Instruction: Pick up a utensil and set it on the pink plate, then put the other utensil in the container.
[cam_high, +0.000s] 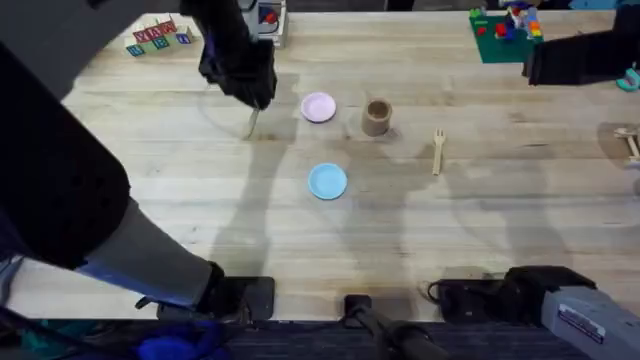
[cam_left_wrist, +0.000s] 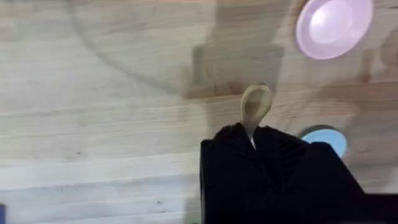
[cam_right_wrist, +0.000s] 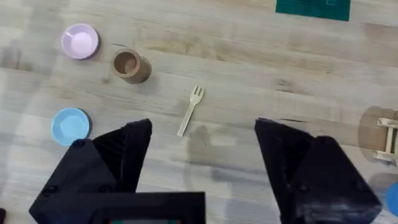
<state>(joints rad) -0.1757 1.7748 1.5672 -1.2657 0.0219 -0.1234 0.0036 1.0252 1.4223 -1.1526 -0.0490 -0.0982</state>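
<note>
Left pincer (cam_left_wrist: 252, 138) grips the spoon (cam_left_wrist: 255, 107) near the pink plate (cam_high: 318, 107); right pincer (cam_right_wrist: 202, 158) gapes near the green baseplate.

Two plates, pink (cam_high: 318, 107) and blue (cam_high: 327, 181); one cup (cam_high: 376, 117); one spoon (cam_left_wrist: 255, 106); one fork (cam_high: 438, 150).

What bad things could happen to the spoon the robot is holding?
The left end effector pinches only the thin handle of the wooden spoon, so it might twist or slip out before it gets to the pink plate. The blue plate sits close by and looks the same size, so the spoon could land on the wrong one. The brown container stands right beside the pink plate and could get bumped over.
</note>
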